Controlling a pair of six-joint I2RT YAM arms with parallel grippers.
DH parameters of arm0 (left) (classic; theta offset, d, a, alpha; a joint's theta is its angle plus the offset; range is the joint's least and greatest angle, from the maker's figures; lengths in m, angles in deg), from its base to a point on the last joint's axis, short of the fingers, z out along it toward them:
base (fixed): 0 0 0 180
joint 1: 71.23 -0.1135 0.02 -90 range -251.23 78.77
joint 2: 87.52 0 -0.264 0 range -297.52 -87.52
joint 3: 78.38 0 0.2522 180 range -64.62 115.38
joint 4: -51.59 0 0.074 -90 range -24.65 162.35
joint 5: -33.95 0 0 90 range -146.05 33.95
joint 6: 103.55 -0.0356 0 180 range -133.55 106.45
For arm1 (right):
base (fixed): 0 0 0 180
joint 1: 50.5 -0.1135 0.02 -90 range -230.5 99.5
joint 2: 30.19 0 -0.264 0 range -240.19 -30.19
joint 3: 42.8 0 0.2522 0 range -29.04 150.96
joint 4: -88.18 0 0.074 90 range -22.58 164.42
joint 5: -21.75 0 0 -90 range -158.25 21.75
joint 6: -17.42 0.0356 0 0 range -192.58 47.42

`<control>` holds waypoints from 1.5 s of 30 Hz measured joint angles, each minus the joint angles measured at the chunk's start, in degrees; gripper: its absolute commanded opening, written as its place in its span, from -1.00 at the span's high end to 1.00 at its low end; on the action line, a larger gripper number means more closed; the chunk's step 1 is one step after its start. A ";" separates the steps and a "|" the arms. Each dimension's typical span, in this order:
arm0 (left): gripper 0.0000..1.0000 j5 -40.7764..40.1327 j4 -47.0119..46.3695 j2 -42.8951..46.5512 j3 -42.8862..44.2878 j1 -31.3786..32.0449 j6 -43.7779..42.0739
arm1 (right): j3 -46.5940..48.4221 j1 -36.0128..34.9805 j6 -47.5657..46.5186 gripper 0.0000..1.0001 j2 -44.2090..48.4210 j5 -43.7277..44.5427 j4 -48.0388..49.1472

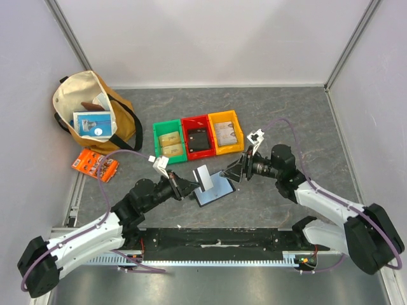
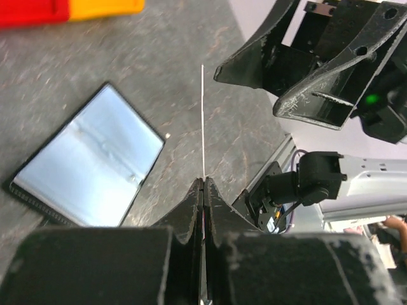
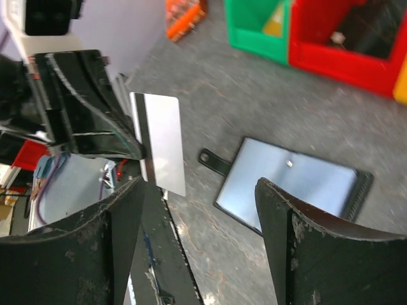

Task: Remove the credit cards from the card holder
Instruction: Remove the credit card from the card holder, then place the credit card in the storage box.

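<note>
The card holder [image 1: 216, 189] lies open and flat on the table, its shiny grey-blue panels facing up. It also shows in the left wrist view [image 2: 89, 165] and the right wrist view [image 3: 292, 184]. My left gripper [image 1: 193, 187] is shut on a white credit card [image 1: 203, 176] and holds it upright above the holder's left side. The card is edge-on in the left wrist view [image 2: 203, 121], pinched by that gripper [image 2: 203, 181]. In the right wrist view the card [image 3: 162, 143] shows a dark stripe. My right gripper [image 1: 229, 173] is open and empty, facing the card [image 3: 200, 184].
Green [image 1: 170, 141], red [image 1: 198, 135] and yellow [image 1: 226, 132] bins stand in a row behind the holder, each with items inside. A tan bag [image 1: 95, 117] and an orange packet [image 1: 94, 165] lie at the far left. Walls enclose the table.
</note>
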 measured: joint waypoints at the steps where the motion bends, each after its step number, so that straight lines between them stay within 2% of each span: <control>1: 0.97 0.59 -0.61 1.09 0.11 0.00 -1.86 | -0.22 -0.11 0.74 -0.56 1.40 -1.14 1.81; 9: 0.96 8.22 -8.22 1.01 2.73 0.00 -13.94 | -0.55 -3.93 3.28 -0.52 4.00 -6.67 11.96; 14: 0.97 12.70 -12.90 -1.46 5.79 0.00 -18.27 | -0.55 -6.58 2.97 -0.26 3.74 -8.24 15.30; 15: 0.97 13.46 -13.66 -1.95 6.47 0.02 -18.86 | -0.55 -6.82 2.78 -0.16 3.65 -8.61 15.67; 16: 0.96 14.34 -14.32 -2.43 7.17 0.00 -19.28 | -0.55 -6.86 2.58 0.09 3.63 -8.85 15.96; 17: 0.96 14.82 -14.91 -2.89 7.74 0.00 -19.61 | -0.55 -6.88 2.29 0.39 3.63 -9.05 16.13; 18: 0.96 15.56 -15.30 -3.48 8.44 0.00 -19.89 | -0.52 -6.93 2.12 0.86 3.65 -9.07 16.31; 19: 0.96 15.98 -15.65 -4.04 9.01 0.02 -20.20 | -0.52 -6.95 1.86 1.00 3.76 -9.25 16.37; 21: 0.87 15.74 -15.34 -4.72 9.62 -0.22 -20.83 | -0.52 -6.95 0.37 1.00 4.79 -10.03 15.37; 24: 0.40 14.86 -12.74 -4.94 10.82 -0.50 -20.92 | 0.44 -7.17 -4.17 1.00 7.93 -9.53 9.44; 28: -0.47 10.08 -5.18 -3.98 14.75 -0.31 -19.34 | 4.55 -7.48 -13.88 1.00 10.82 -3.74 -2.19; 30: -0.68 6.58 0.00 -2.73 17.46 -0.31 -17.62 | 6.03 -7.63 -18.10 1.00 11.87 0.57 -6.64; 34: -0.83 -1.64 11.93 -1.25 24.30 -0.31 -11.72 | 8.00 -9.44 -25.35 1.00 12.96 11.13 -13.57; 36: -0.84 -5.14 18.34 -1.27 27.80 -0.31 -8.26 | 8.92 -12.09 -28.92 1.00 12.83 17.77 -16.50; 40: -0.84 -8.70 27.41 -2.60 32.33 -0.31 -3.87 | 10.29 -20.06 -35.32 1.00 11.63 32.98 -20.06; 45: -0.84 -10.51 33.92 -6.60 36.35 -0.35 -0.87 | 11.93 -30.67 -42.62 1.00 7.19 52.30 -21.49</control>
